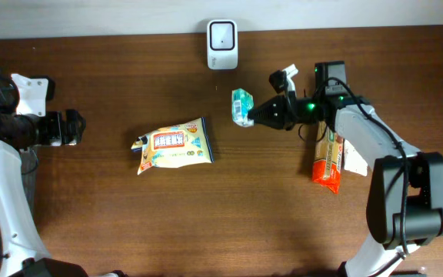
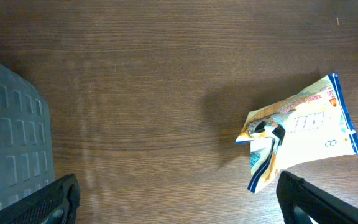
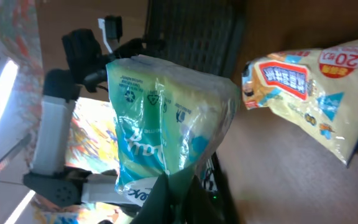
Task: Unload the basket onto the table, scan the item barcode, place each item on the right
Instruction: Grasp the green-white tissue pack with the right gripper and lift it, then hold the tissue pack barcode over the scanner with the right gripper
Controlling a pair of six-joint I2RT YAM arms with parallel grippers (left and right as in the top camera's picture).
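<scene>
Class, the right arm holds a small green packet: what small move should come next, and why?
Probably carry the small green plastic packet toward the white box-shaped scanner: the right gripper is shut on it, yet it hangs apart from the scanner, short of its face, in the overhead view.

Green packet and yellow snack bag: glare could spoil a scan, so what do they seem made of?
Green packet: thin translucent plastic film, glossy; it crinkles and shows highlights.
Yellow snack bag: printed plastic film, possibly foil-lined; crumpled, sealed edges, slight sheen.
</scene>
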